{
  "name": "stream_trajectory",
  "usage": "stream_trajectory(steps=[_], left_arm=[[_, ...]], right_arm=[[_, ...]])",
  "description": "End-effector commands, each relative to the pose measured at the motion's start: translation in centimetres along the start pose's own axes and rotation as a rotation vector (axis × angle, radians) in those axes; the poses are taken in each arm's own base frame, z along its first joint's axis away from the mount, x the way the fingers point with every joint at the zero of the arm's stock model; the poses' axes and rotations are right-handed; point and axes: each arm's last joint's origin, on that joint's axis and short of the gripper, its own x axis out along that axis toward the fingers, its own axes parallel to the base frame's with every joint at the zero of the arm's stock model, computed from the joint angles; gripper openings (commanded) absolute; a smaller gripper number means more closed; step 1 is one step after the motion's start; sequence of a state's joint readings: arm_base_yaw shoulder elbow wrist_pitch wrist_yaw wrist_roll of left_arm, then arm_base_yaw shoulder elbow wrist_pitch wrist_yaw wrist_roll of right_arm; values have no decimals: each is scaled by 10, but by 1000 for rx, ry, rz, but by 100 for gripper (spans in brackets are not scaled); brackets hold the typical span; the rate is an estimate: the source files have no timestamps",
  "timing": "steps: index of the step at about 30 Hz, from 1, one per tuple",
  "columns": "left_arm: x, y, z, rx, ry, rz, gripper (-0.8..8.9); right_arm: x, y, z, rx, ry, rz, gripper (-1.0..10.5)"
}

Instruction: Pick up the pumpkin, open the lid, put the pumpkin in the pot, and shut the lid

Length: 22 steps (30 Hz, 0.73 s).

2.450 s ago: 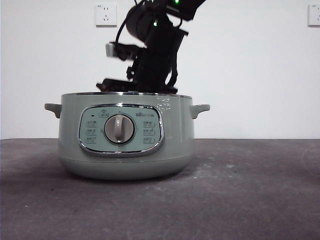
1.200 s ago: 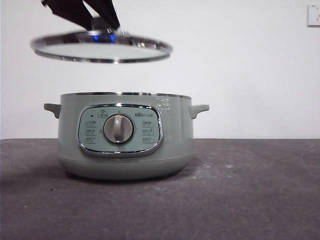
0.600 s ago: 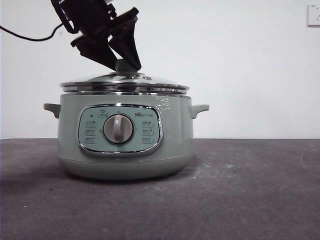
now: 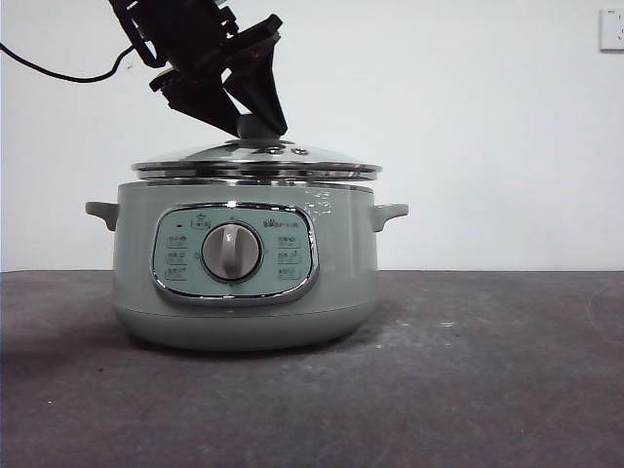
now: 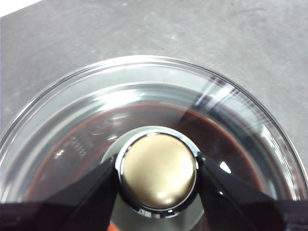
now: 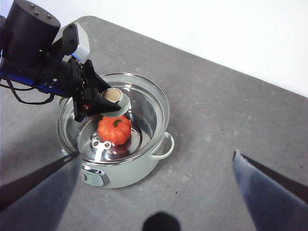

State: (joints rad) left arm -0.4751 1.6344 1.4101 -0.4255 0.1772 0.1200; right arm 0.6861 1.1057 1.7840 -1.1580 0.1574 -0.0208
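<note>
My left gripper [image 4: 255,125] is clamping the clear glass lid [image 4: 256,161] by its knob over the sage-green pot [image 4: 244,278] holding the orange pumpkin [image 6: 114,129]; my right gripper [image 6: 154,192] is hanging wide open.

We see even, soft light in the front view, with the wall [image 4: 487,127] bright and nearly blown out, and a faint shadow beneath the pot [image 4: 244,283] on the dark table [image 4: 468,390]. The table's near edge is soft and grainy. In the left wrist view, white glare streaks cross the glass lid [image 5: 144,91], its knob [image 5: 158,174] shows a dull sheen, and the jaws are blurred. In the right wrist view, the near jaws are out of focus, while the pumpkin [image 6: 114,130] stays sharp and the lid glints.
</note>
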Motion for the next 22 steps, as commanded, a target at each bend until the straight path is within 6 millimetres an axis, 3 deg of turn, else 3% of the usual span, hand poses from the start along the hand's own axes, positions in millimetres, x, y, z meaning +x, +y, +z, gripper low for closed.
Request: stream_trajectory(steps=[1,13,22], left_arm=[[-2,-1,7,6,-38,7,-12],[21,2,-9,-14,84,15,-12],[20,2,-15,-23,144,-7,-12]], right_arm=[[0,0,1,12,-5,2,626],[0,0,-3,7,27,1,626],[0,0,-3,6,28,0,626]])
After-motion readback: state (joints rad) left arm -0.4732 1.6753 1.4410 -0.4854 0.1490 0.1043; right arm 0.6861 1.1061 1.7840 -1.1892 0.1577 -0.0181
